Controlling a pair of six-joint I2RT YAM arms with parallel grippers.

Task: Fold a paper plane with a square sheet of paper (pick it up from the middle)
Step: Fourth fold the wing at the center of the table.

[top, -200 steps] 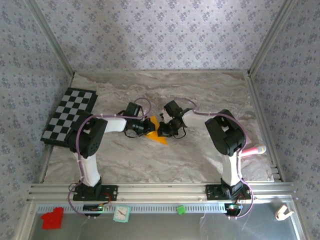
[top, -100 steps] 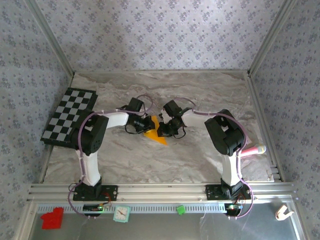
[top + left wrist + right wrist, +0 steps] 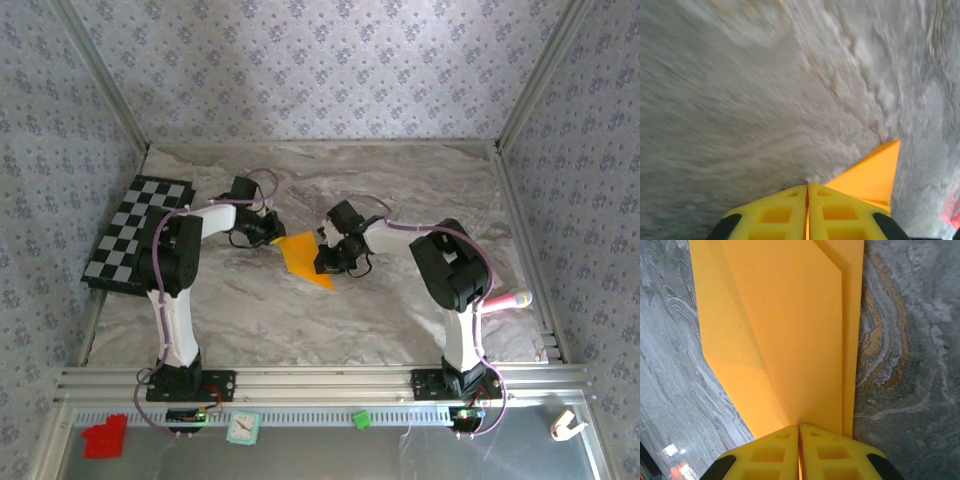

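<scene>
i see the orange paper [image 3: 303, 257] near the middle of the table [image 3: 400, 180], between my two arms. it is already folded some. in the right wrist view i can see flaps lying on top of each other, with creases running toward the fingers.

the right gripper [image 3: 325, 260] is at the right side of the paper. its fingers are squeezed shut, and the paper runs right in between them, so i think it is pinching the paper's edge.

the left gripper [image 3: 268, 230] is at the far left corner of the paper. its fingers are pressed together too. in the left wrist view a corner of the paper pokes out just beside the tip. i cannot tell if it is holding that corner or only touching it.

here is what worries me:
- if the left one does hold the corner and i pull the arms apart, the thin paper could rip.
- if it holds nothing, the flaps on that side could pop back open when i move.
- the right pinch is only on the edge, so a quick tug could make the paper slip out.
- if i slide the paper on the table, the fold could end up crooked and give a bad plane.
</scene>
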